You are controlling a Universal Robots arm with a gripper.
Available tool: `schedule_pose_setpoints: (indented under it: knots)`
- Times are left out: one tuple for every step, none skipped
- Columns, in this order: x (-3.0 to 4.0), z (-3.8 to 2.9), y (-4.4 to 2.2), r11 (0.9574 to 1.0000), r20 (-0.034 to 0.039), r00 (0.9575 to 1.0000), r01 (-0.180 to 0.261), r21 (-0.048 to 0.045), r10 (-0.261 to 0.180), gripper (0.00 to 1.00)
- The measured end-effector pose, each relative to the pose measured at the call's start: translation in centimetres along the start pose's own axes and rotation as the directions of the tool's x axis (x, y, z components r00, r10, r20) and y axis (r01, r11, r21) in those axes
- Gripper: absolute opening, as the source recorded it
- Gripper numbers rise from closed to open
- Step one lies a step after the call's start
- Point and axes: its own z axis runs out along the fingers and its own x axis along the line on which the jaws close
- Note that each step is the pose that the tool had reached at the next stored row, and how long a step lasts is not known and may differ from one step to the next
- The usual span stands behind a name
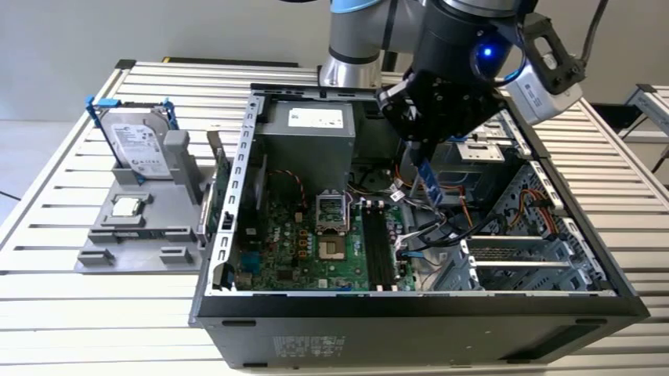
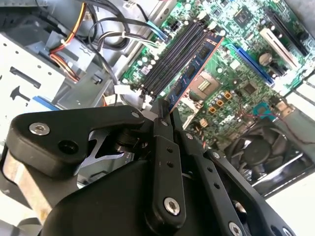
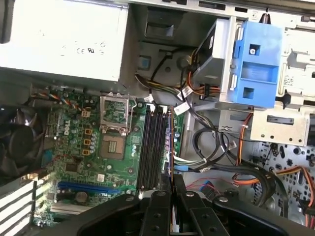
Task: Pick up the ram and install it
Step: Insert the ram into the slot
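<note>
Holding the ram by 1 end, the gripper is clamped narrow on it inside the open case; stick hangs at 1 o'clock of the memory slots in the exterior view, apparently aligned lengthwise for seating, not yet seated

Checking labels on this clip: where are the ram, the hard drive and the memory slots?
ram (image 2: 193, 69), second wrist view, middle of its chip side.
hard drive (image 1: 139, 145), exterior view, labelled face.
memory slots (image 3: 151, 147), first wrist view, middle of the black slots.
</note>
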Motion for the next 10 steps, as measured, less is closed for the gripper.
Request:
schedule_pose_setpoints:
  knots:
    - [0.00,0.00,0.00,0.9999,0.0004,0.9999,-0.011,0.0001,0.011,0.00]
    - [0.00,0.00,0.00,0.9997,0.0008,0.9997,-0.022,0.0004,0.022,0.00]
    - [0.00,0.00,0.00,0.9995,0.0012,0.9995,-0.033,0.0006,0.033,0.00]
    - [0.00,0.00,0.00,0.9991,0.0016,0.9991,-0.042,0.0008,0.042,0.00]
    - [0.00,0.00,0.00,0.9987,0.0019,0.9987,-0.051,0.0010,0.051,0.00]
    - [0.00,0.00,0.00,0.9983,0.0022,0.9983,-0.059,0.0011,0.059,0.00]
    - [0.00,0.00,0.00,0.9980,0.0023,0.9980,-0.064,0.0011,0.064,0.00]
    - [0.00,0.00,0.00,0.9978,0.0024,0.9978,-0.066,0.0012,0.066,0.00]
    - [0.00,0.00,0.00,0.9978,0.0025,0.9978,-0.066,0.0012,0.066,0.00]
    - [0.00,0.00,0.00,0.9978,0.0025,0.9978,-0.066,0.0012,0.066,0.00]
